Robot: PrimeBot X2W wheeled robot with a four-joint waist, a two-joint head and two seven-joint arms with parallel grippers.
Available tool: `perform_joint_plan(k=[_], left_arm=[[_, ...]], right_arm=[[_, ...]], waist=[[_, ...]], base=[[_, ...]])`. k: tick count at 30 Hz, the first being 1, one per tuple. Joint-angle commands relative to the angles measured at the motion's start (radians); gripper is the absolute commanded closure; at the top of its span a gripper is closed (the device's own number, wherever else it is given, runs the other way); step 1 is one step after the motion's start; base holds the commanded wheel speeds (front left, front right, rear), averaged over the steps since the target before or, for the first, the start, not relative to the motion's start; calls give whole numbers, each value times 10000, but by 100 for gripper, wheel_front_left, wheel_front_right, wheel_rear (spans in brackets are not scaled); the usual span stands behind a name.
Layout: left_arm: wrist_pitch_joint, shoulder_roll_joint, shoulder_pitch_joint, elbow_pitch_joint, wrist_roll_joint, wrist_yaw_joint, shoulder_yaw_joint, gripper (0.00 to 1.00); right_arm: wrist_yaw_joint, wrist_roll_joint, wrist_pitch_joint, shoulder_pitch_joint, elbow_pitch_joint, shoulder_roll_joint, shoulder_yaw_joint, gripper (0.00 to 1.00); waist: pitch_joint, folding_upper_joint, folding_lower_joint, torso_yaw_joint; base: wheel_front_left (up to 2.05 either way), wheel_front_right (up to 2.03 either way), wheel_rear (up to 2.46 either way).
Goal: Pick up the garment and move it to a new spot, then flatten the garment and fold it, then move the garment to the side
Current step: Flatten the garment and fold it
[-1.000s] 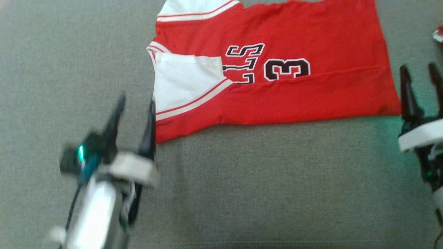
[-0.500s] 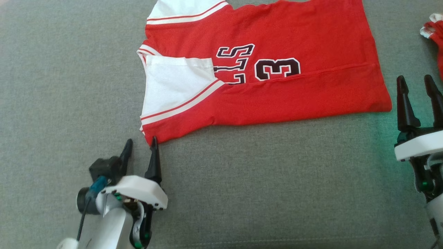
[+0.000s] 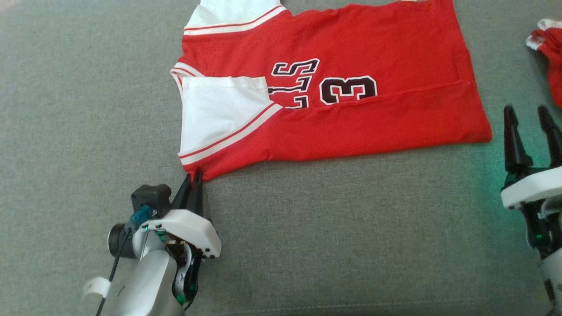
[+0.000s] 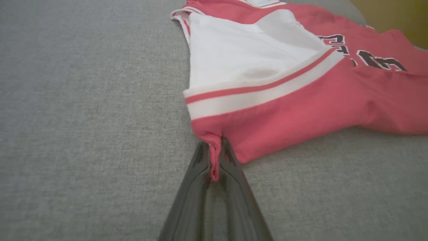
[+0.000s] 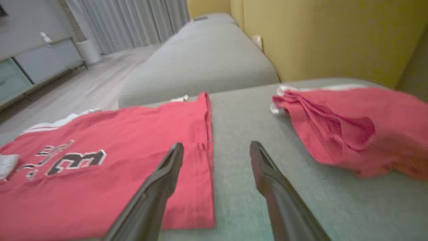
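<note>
A grey sofa seat [image 3: 307, 245] carries everything, with a yellow backrest behind it in the right wrist view. The red jersey [image 3: 373, 123] lies partly folded on the seat, its near side turned over onto the front, its neck and white-trimmed armholes towards the robot's left and its hem towards the right, with black lettering and a "3" facing up. A second red garment [image 3: 549, 52] sits crumpled off the far right, apart from the jersey. The right hand [image 3: 527, 114] is just beside the hem's near corner, fingers spread and holding nothing. The left hand [image 3: 193, 177] is at the jersey's near-left corner, fingers pressed together and pinching a small tuck of red cloth between their tips.
</note>
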Motion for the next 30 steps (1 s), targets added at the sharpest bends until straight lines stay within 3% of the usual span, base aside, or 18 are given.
perform_joint_plan(k=[1, 11, 17, 19, 20, 21, 30], left_arm=[[36, 122, 141, -52, 49, -34, 146, 100], [82, 599, 470, -975, -29, -123, 167, 100], [95, 730, 496, -1230, -20, -141, 98, 100], [94, 745, 500, -1272, -6, -128, 63, 100], [101, 755, 505, -1284, -11, -126, 52, 100], [90, 734, 522, -1301, -95, -139, 91, 100], [121, 862, 795, -1358, -324, -174, 132, 100]], right_arm=[[-9, -68, 239, 100, -70, -32, 67, 0], [-9, -745, 1977, -399, 1256, 703, -589, 0], [-9, -1307, 2480, -870, 1892, 1114, -877, 0], [-9, -1429, 2598, -953, 2102, 1168, -885, 36], [-9, -1484, 2624, -985, 2182, 1180, -896, 80], [-9, -1523, 2625, -1005, 2243, 1192, -902, 100], [-9, -1349, 2218, -493, 1985, 920, -636, 100]], waist=[[-89, 0, 0, 22], [-268, 0, 0, 259], [-230, 0, 0, 348], [-246, 0, 0, 373], [-256, 0, 0, 382], [-270, 0, 0, 390], [-729, 0, 0, 341]], base=[[0, 0, 0], [0, 0, 0], [0, 0, 0], [0, 0, 0], [0, 0, 0], [0, 0, 0], [0, 0, 0]])
